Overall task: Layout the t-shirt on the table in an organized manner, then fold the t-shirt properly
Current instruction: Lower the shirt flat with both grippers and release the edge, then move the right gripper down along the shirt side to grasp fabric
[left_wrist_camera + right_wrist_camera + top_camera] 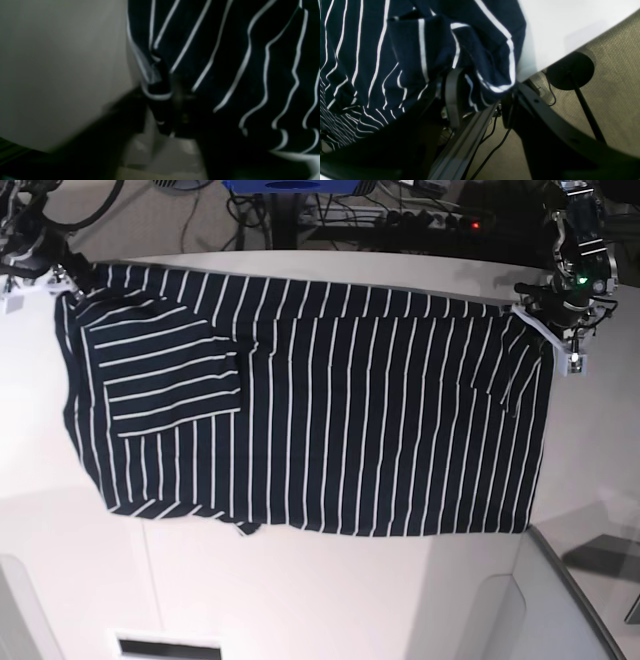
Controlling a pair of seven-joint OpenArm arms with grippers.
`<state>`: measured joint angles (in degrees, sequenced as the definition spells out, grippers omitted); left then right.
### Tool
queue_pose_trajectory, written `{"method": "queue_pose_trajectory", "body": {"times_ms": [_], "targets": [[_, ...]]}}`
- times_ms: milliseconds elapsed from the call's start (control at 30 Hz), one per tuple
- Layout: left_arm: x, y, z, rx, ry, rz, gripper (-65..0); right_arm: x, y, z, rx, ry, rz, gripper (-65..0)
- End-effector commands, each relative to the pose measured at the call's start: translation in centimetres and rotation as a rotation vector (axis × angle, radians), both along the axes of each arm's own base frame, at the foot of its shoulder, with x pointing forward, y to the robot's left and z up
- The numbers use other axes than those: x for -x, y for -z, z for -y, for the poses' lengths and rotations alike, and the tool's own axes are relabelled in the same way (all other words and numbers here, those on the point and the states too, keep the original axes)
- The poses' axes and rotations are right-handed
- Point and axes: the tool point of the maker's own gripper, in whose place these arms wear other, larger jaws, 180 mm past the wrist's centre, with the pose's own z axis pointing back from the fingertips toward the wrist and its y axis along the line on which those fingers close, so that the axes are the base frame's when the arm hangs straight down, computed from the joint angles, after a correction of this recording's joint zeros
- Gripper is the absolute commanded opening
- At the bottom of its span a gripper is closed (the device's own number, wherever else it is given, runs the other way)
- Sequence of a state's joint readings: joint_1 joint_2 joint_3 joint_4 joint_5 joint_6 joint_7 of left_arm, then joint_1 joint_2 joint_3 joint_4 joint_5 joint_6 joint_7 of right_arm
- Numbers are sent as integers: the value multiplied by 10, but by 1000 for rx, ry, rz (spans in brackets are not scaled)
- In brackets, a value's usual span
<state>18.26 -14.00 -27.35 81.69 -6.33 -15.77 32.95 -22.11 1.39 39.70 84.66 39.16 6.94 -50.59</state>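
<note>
1. The shirt (320, 410) lies spread wide on the table (330, 600), stripes running from the far edge toward the near edge.
2. One sleeve (165, 375) is folded in over the body on the base view's left; a smaller fold (510, 380) shows near the opposite end.
3. The shirt's near hem is roughly straight, with a small tuck (245, 525) sticking out below it.
4. The right gripper (62, 280) sits at the shirt's far corner on the base view's left. In its wrist view a bunched hem (495, 85) rests between the dark fingers (452, 97); whether they pinch it or stand loose around it, I cannot tell.
5. The left gripper (560, 330) sits at the far corner on the base view's right. Its wrist view is dim and blurred: a fold of cloth (160, 95) lies right at the fingers, but grip or release cannot be made out.
6. White tabletop shows beside the cloth in both wrist views.
</note>
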Motion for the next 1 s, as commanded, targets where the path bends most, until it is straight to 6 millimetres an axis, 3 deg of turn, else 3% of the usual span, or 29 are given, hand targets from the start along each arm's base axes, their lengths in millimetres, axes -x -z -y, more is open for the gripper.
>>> {"method": "queue_pose_trajectory", "body": {"times_ms": [0, 100, 167, 367, 467, 567, 633, 700, 800, 833, 967], "targets": [[-1, -14, -20, -45, -24, 29, -336, -6, -11, 10, 31, -3, 32, -423], [5, -22, -40, -67, -83, 46, -189, -4, -21, 13, 64, -19, 46, -422], [12, -31, -59, -86, -137, 63, -146, -4, -29, 16, 87, -32, 57, -422], [25, -70, -112, -169, -258, 135, -148, 0, -57, 37, 179, -22, 94, -422], [27, -96, -129, -214, -298, 192, -148, -15, -78, 49, 243, -80, 131, -426], [35, -111, -140, -244, -331, 220, -150, -37, -91, 37, 270, -192, 168, -426], [40, -108, -136, -225, -341, 224, -194, -51, -89, 17, 254, -317, 162, -423], [36, -103, -127, -157, -328, 250, -306, -65, -87, -4, 228, -426, 160, -422], [37, -90, -116, -77, -279, 240, -599, -77, -80, -29, 173, -518, 134, -420], [36, -87, -114, -72, -276, 236, -650, -82, -79, -31, 162, -523, 128, -420], [38, -84, -113, -64, -276, 228, -650, -86, -70, -29, 127, -512, 91, -420]]}}
